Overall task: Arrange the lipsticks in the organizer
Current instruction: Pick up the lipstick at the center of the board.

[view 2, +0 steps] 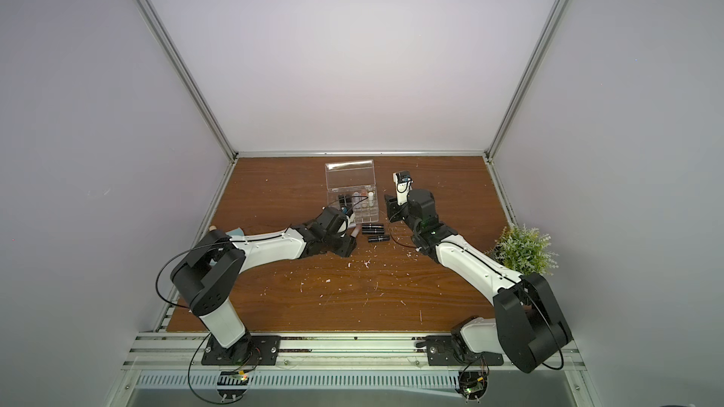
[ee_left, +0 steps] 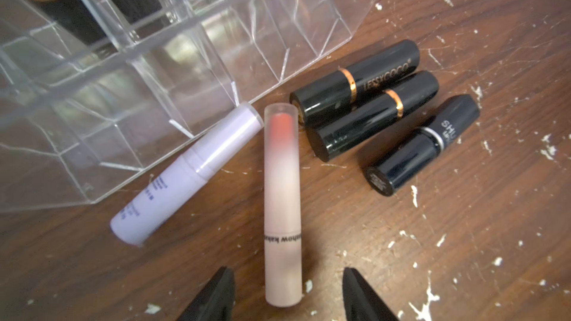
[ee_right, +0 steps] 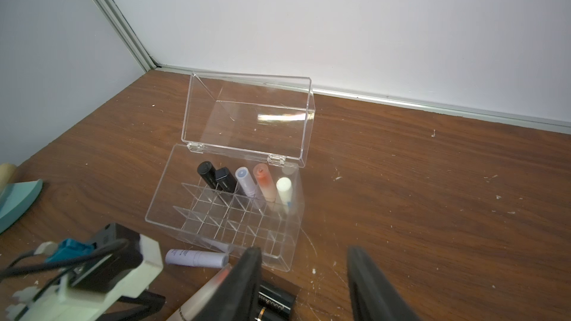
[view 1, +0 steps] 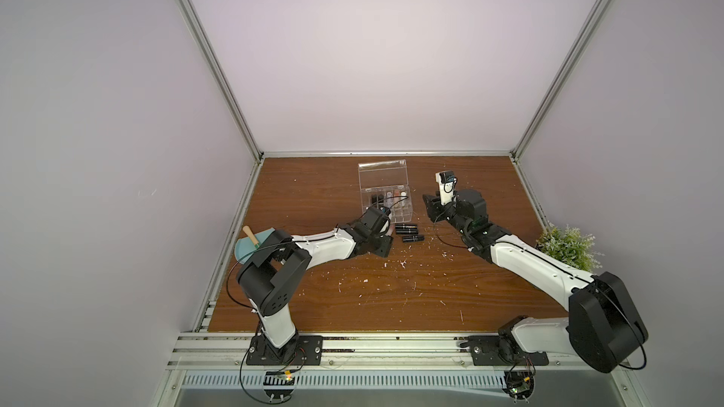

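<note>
Looking down my left claw, I see its fingers standing apart, one on each side of the pink lipstick. They do not touch it, so nothing is held. The tube lies flat on the bench. Its near end sits right between the fingers and the rest points straight ahead of the claw.

Ahead and to one side lies the lilac lipstick, with its cap touching the clear wall of the organizer. Ahead on the other side lie three black lipsticks, close together.

I think the pink tube is light, hard and smooth. It is round, so it can roll or slip out of a pinch. I would grab it across the body, nearer the middle than the end, so it does not tip when I lift it. A soft squeeze should be enough.

My right claw is open too, with nothing between its fingers. The organizer is just ahead of it, with the lid tipped back. A few standing lipsticks fill the far slots, and the near slots look empty. The slots are small, so I think each tube must go in straight up.
</note>
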{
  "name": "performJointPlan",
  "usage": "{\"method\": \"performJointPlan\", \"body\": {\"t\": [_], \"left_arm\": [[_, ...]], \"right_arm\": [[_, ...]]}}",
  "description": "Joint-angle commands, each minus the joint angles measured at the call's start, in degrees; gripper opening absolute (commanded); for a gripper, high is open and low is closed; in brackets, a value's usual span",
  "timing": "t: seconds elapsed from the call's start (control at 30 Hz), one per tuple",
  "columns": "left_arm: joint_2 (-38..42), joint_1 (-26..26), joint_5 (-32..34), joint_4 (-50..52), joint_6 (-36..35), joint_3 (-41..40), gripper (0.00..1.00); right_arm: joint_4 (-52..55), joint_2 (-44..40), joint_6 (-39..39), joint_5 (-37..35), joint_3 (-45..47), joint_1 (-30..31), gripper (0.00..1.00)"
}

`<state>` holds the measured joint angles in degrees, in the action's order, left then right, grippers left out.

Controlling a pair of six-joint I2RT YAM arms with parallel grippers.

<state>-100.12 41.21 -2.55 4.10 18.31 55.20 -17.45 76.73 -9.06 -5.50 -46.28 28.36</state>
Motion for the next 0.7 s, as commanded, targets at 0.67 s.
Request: {"method": "performJointPlan", "body": {"t": [0.67], "left_arm": [[-2.3, 0.4, 1.2, 4.1, -2.4, 1.8, 0.29]], "right_arm": [[-0.8, -0.1, -0.9, 0.9, -1.0, -0.7, 0.51]]}}
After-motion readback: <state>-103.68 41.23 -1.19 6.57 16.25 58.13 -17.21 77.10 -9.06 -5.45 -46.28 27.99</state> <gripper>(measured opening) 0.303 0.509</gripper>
